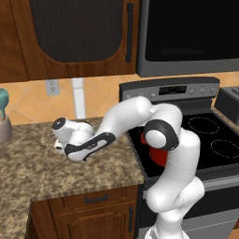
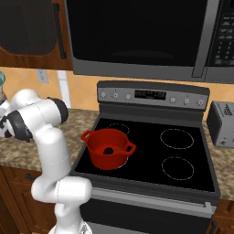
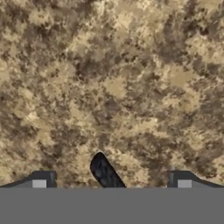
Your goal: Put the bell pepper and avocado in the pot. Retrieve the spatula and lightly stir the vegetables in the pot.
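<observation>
The gripper (image 3: 111,183) hangs wide open over the speckled counter (image 3: 131,78), a dark handle end (image 3: 104,173) between its fingertips. An avocado (image 2: 109,150) lies in the red pot (image 2: 108,147)

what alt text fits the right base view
A red pot with something dark inside sits on the front left burner of a black stove. The white arm bends left over the granite counter, below a microwave.

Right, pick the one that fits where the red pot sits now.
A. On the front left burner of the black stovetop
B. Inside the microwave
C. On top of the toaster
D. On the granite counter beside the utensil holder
A. The right base view shows the pot standing on the black stovetop at its front left corner, over the burner there, with something dark lying inside it.
</observation>
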### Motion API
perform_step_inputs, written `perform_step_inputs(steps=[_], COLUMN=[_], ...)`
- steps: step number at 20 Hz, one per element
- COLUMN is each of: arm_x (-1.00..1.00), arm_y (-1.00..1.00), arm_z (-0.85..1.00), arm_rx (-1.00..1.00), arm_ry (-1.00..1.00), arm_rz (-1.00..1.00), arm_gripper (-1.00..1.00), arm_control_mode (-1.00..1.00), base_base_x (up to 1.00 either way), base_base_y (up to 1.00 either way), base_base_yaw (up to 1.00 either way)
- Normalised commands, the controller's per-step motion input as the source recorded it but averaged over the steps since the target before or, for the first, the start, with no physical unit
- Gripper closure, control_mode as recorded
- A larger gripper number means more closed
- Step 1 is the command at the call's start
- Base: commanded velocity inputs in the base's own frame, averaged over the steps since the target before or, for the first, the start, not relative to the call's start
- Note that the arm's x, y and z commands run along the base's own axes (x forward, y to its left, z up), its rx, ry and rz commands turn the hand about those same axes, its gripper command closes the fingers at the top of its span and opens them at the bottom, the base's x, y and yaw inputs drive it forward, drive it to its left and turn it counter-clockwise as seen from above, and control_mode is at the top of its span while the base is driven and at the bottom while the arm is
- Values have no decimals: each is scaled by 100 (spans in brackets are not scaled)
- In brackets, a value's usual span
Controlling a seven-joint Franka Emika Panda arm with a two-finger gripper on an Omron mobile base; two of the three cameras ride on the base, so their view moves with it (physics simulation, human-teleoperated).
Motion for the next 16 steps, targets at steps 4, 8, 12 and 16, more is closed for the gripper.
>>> perform_step_inputs(steps=[4,8,12,16], arm_x=[9,11,6,6], arm_y=[-28,-21,-16,-1], arm_z=[-13,-21,-34,-27], arm_rx=[0,0,0,0], arm_ry=[0,0,0,0], arm_rz=[15,19,17,9], arm_gripper=[-100,-100,-100,-100], arm_control_mode=[-100,-100,-100,-100], base_base_x=[0,0,0,0], base_base_y=[0,0,0,0], base_base_yaw=[0,0,0,0])
